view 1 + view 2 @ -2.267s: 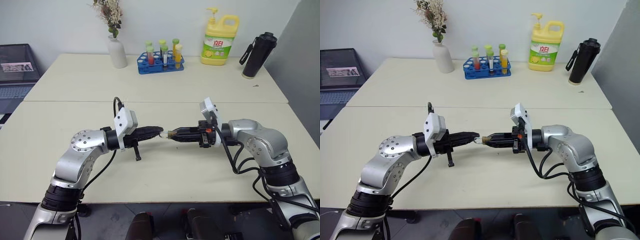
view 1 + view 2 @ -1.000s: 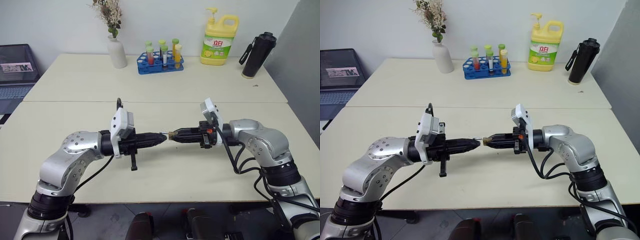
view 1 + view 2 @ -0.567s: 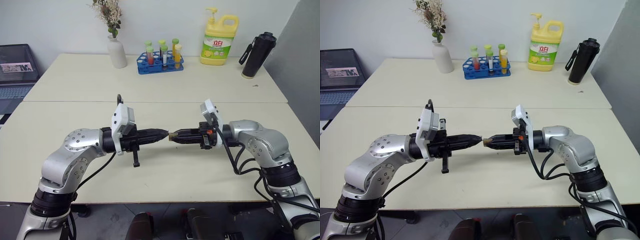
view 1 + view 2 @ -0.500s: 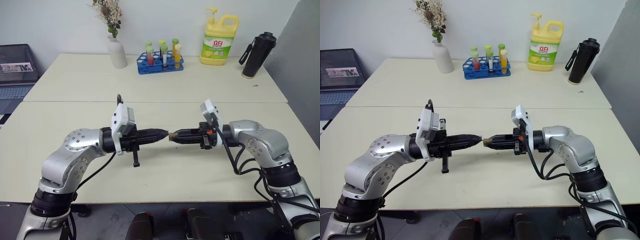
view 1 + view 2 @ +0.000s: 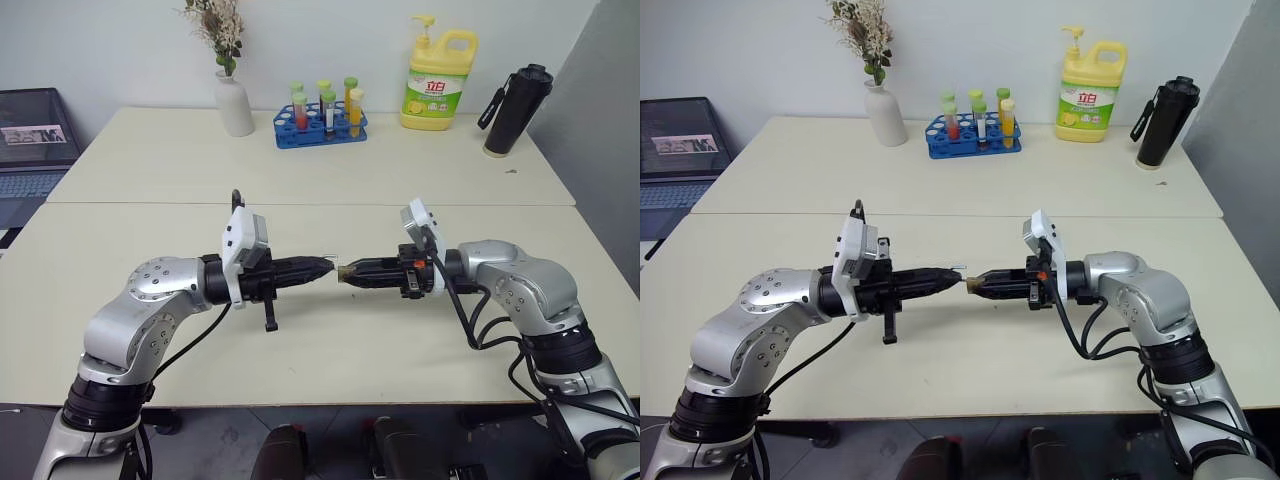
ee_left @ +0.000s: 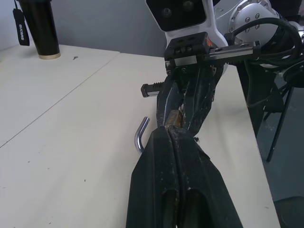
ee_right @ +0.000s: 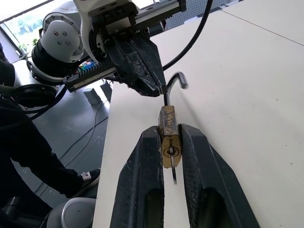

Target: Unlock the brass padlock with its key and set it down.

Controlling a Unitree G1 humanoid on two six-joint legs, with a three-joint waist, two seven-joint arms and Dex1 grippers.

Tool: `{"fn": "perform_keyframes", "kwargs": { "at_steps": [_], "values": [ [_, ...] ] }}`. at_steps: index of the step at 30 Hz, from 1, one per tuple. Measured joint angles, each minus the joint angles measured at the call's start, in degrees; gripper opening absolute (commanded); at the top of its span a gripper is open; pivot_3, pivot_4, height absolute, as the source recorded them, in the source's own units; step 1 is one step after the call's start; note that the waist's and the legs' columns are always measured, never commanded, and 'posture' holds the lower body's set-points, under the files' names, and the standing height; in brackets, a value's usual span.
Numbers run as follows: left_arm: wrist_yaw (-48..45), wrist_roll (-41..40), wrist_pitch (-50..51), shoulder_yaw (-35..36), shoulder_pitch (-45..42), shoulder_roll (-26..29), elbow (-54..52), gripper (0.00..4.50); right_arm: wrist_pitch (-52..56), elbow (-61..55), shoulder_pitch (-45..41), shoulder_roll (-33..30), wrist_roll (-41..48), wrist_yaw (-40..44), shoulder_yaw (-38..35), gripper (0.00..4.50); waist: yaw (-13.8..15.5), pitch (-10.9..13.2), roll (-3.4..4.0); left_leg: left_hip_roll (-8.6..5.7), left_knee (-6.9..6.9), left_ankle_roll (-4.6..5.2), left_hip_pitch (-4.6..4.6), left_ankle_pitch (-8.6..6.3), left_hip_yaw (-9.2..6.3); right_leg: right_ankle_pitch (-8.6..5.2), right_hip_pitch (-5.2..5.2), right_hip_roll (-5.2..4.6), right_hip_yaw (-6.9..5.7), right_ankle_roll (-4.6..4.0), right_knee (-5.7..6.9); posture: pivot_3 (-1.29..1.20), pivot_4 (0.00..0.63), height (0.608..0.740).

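Observation:
The brass padlock point(image 7: 168, 135) hangs above the table, pinched by its body between the fingers of my right gripper point(image 5: 345, 270), which points left. Its silvery shackle point(image 7: 176, 80) curves out with one end free of the body. A thin silvery sliver point(image 7: 173, 175), possibly the key, pokes from the body's near end; I cannot tell for sure. My left gripper point(image 5: 328, 264) points right, tip to tip with the right one. Its fingers are pressed together and meet the shackle's straight leg point(image 6: 140, 135).
Both grippers hover over the near part of the cream table point(image 5: 330, 340). At the back stand a white vase point(image 5: 235, 100), a blue test-tube rack point(image 5: 322, 122), a yellow detergent bottle point(image 5: 438, 80) and a black flask point(image 5: 515, 110). A laptop point(image 5: 35, 140) sits far left.
Since the earliest frames my left arm swung its elbow outward and its gripper came level. Over the last second neither gripper has visibly moved, and the padlock stays between them.

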Motion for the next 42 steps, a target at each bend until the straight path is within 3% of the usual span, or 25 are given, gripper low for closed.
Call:
{"fn": "perform_keyframes", "kwargs": {
  "at_steps": [15, 20, 27, 31, 42],
  "values": [
    [1.2, 4.9, -5.9, 1.6, 2.3, 1.2, -1.3, 0.00, 0.0, 0.0, 0.3, -0.3, -0.5, -0.4, -0.1, 0.19, 0.0, 0.0, 0.00, 0.03, -0.02, 0.00, 0.00, 0.00, 0.01, 0.01, -0.03, -0.13, 0.02, -0.02, 0.00, 0.00, 0.150, 0.740],
    [-1.6, 11.1, -14.2, 4.2, 11.1, 8.0, -4.6, 1.44, 0.5, 0.2, 1.3, -0.4, -0.9, -1.6, -0.4, 0.19, -0.1, 0.0, 0.03, 0.06, -0.08, -0.01, 0.02, 0.00, 0.08, -0.04, -0.07, -0.16, 0.05, -0.12, 0.00, 0.00, 0.150, 0.740],
    [-4.3, 14.7, -21.6, 5.5, 19.8, 10.9, -7.2, 3.26, 5.7, 0.4, 1.5, -0.9, -0.6, -3.6, -0.4, 0.19, 0.1, 0.0, 0.04, 0.03, -0.07, -0.01, 0.01, 0.00, 0.10, -0.08, -0.07, -0.24, 0.04, -0.15, -0.01, 0.00, 0.150, 0.740],
    [-4.2, 14.1, -21.2, 5.5, 20.1, 11.0, -7.4, 4.50, 10.2, 0.2, 2.4, -1.0, 0.3, -5.1, -0.2, 0.19, 0.1, 0.0, 0.04, 0.03, -0.07, -0.01, 0.01, 0.00, 0.08, -0.09, -0.07, -0.23, 0.02, -0.13, 0.00, 0.00, 0.150, 0.740],
    [-4.9, 16.3, -23.3, 0.1, 15.7, 9.2, -5.4, 4.50, 22.9, 5.0, 3.9, 7.4, -0.9, -20.0, -1.9, 0.19, -0.1, 0.0, 0.03, 0.04, -0.08, -0.01, 0.00, 0.00, 0.10, -0.08, -0.08, -0.17, 0.05, -0.14, 0.00, 0.00, 0.150, 0.740]
  ]
}}
